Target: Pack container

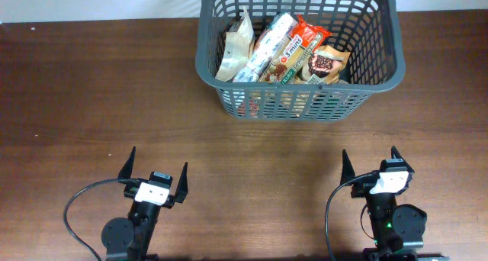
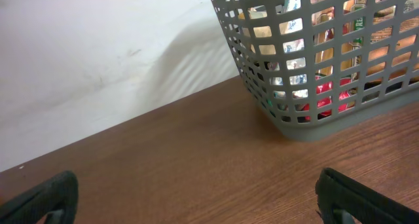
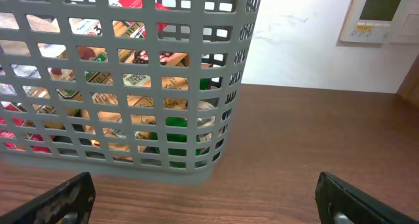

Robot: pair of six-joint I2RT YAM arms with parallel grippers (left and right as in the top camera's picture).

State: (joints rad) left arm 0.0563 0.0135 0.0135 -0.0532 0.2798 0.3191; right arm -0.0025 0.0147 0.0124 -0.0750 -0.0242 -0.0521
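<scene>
Overhead: container (image 1: 305,104) sits upright at far side of table (image 1: 91,85), centre-right. Inside are several snack packs, standing or leaning: white pouch (image 1: 236,51), long pale bar pack (image 1: 267,47), orange pack (image 1: 303,40), brown pouch (image 1: 329,62). More stuff underneath, can't ID. No loose items seen on the wood in this view. At near edge, left gripper (image 1: 158,158) and right gripper (image 1: 369,151) are both well apart from container, jaws spread wide, nothing btwn them.

Left wrist: container corner at upper right, red + pale wrappers showing thru the lattice slots. Fingers (image 2: 46,198) sit at the bottom corners, wide apart, empty. Bare wood btwn cam and container, white backdrop (image 2: 98,54) behind.

Right wrist: container fills upper left, near. Packs visible thru wall, green + red bits low down. Fingers (image 3: 59,198) wide apart, empty. Wall panel (image 3: 380,14) top right, not relevant.

Progress: looks done or v. close. Goods are in, nothing visible to pick, both arms look parked w/ nothing held. Caveat: off-frame areas not visible, so can't rule out more items. If anything's left to pack, it's not in these views.
</scene>
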